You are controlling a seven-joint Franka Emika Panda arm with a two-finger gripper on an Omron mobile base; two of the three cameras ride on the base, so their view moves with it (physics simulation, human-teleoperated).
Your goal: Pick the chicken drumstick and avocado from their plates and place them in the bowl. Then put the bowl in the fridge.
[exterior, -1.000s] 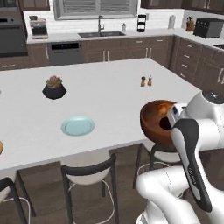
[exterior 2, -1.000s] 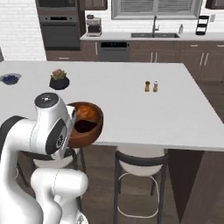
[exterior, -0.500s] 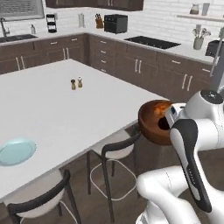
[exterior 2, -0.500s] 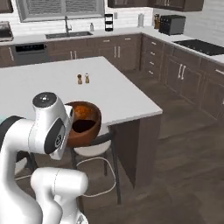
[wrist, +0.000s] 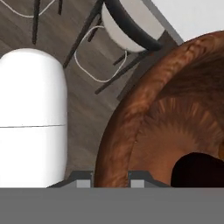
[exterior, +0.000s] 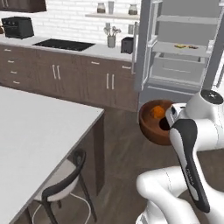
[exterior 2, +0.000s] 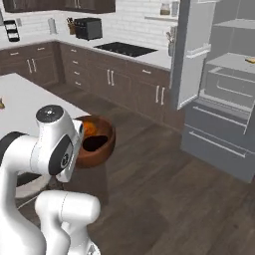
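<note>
Gripping the rim of the reddish-brown bowl (wrist: 114, 144), the gripper (wrist: 111, 179) has one finger on either side of the wall, closed down to its thickness. The bowl hangs above the wood floor (exterior 2: 164, 189), carrying the chicken drumstick (exterior: 156, 112) and avocado (wrist: 197, 170), near the open fridge (exterior: 183, 52).

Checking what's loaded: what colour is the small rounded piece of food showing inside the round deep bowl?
Golden orange: the chicken drumstick in the reddish-brown bowl, best in the left base view.

Base views flanking, sharing fridge (exterior: 183, 48)
</note>
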